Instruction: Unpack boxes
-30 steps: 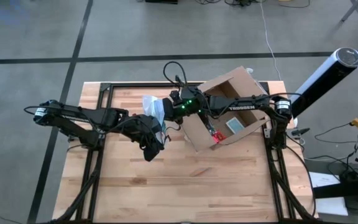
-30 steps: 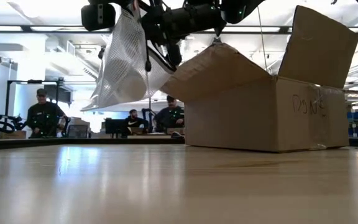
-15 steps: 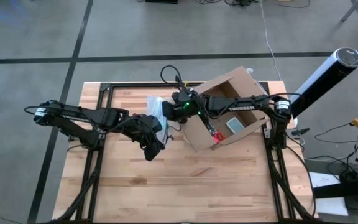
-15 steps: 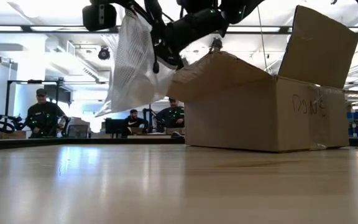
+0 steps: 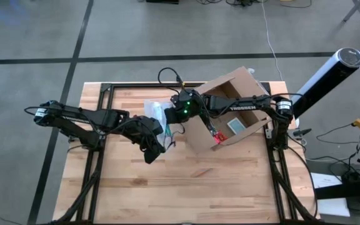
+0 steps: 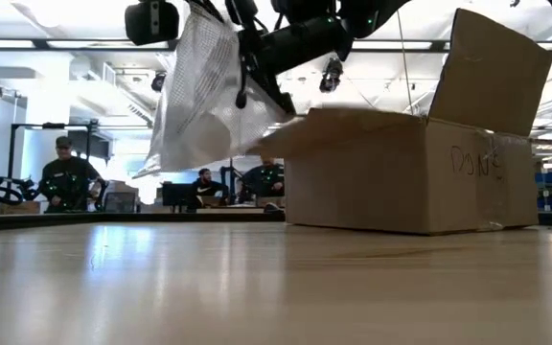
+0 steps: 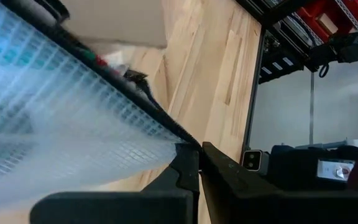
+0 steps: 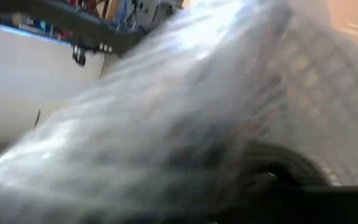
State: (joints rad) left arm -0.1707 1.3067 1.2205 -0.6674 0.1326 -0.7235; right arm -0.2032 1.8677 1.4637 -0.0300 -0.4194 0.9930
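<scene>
- Bench: wooden top, carrying the box under the right arm's reach.
- Cardboard box: open, flaps up, on the bench just behind the right tool; a small red item lies inside.
- Mesh zip pouch: translucent white, hanging in the air between the 2 tools, beside the box's near flap.
- Left tool: fingers pinched tight on the pouch's edge.
- Right tool: at the pouch's far side, touching it; I cannot tell whether its fingers grip.
</scene>
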